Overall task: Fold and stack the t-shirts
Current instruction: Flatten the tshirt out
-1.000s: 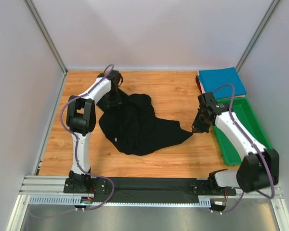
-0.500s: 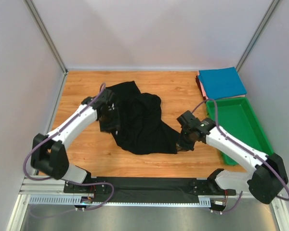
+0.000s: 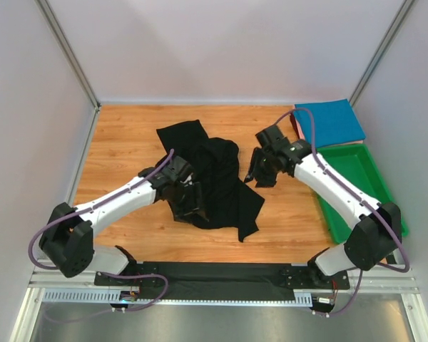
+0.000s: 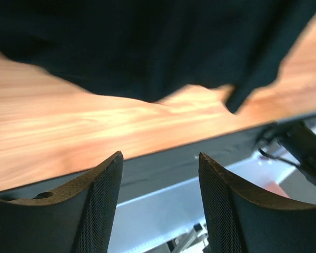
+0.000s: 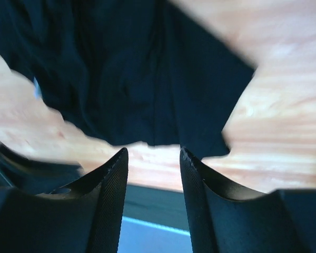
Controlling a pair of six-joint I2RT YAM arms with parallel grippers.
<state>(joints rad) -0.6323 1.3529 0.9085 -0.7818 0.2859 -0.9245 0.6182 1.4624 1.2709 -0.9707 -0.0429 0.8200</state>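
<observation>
The black t-shirt (image 3: 217, 178) lies crumpled and partly doubled over in the middle of the wooden table. My left gripper (image 3: 191, 201) hovers over its near left part, open, nothing between its fingers (image 4: 159, 155); bare wood and the black rail show beyond them, with black cloth (image 4: 147, 47) at the top of the view. My right gripper (image 3: 259, 177) hangs at the shirt's right edge, also open and empty (image 5: 154, 150), with the black cloth (image 5: 126, 68) ahead of it. A folded teal-blue t-shirt (image 3: 329, 121) sits at the back right on a reddish t-shirt (image 3: 297, 125), of which only an edge shows.
A green plastic tray (image 3: 357, 187) stands along the right side, under the right forearm. Grey walls close in the back and both sides. The black rail (image 3: 221, 274) with the arm bases runs along the near edge.
The right gripper has opened, let go of the black shirt's corner and moved up and to the left. The left arm has come nearer and rightward over the shirt, which now lies narrower.
</observation>
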